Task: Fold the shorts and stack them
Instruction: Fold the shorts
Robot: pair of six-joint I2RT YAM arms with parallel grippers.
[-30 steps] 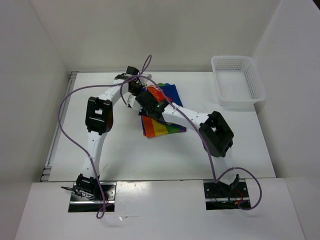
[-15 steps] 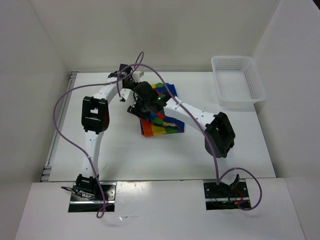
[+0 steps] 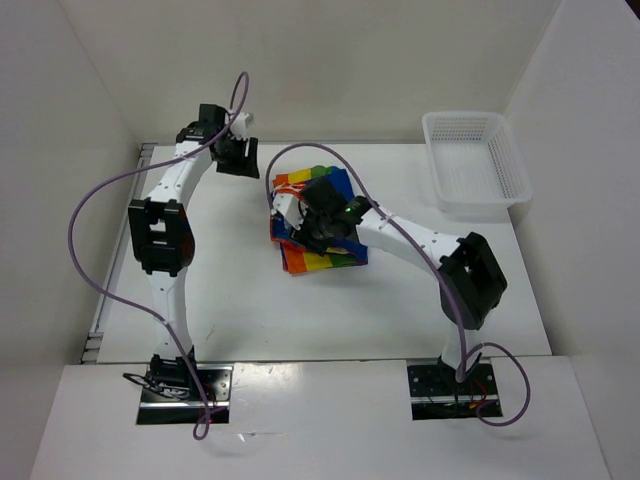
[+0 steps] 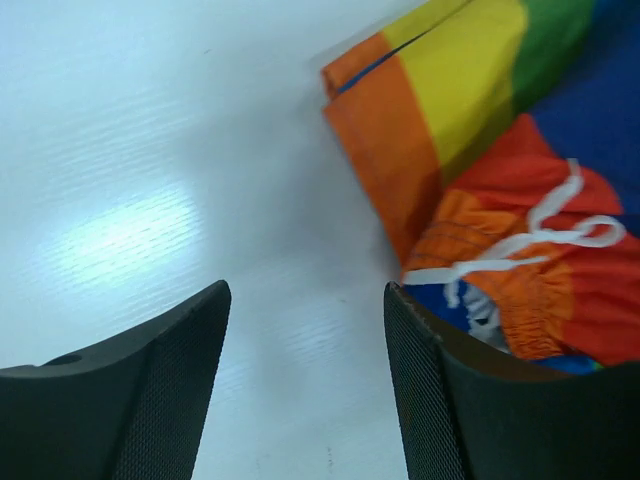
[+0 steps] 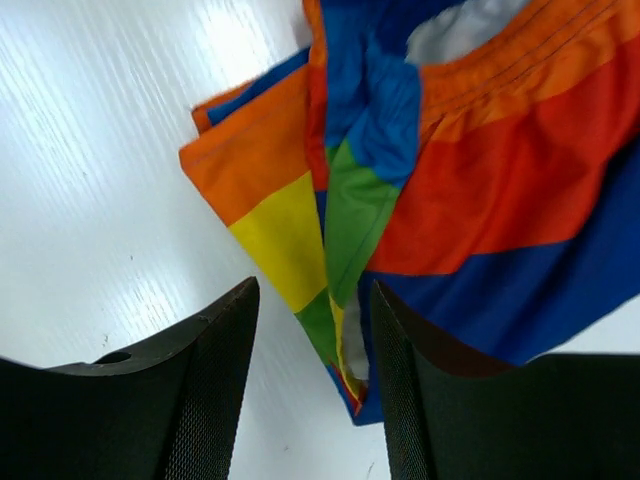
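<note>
The rainbow-striped shorts (image 3: pixel 322 261) lie bunched and partly folded at mid-table. In the left wrist view their orange and yellow edge and white drawstring (image 4: pixel 545 215) lie at the upper right. My left gripper (image 3: pixel 240 155) is open and empty over bare table (image 4: pixel 305 390), just left of the shorts. My right gripper (image 3: pixel 303 222) hovers over the shorts, partly hiding them. It is open (image 5: pixel 315 390), and a green and yellow corner of the shorts (image 5: pixel 340 250) lies below its fingers, with no grip on it.
A white mesh basket (image 3: pixel 478 165) stands at the far right of the table. White walls close in the left, back and right sides. Purple cables loop above both arms.
My left gripper has drawn back from over the shorts to the left. My right arm has swung its elbow right and its gripper still sits about as high over the pile. The shorts look more bunched.
</note>
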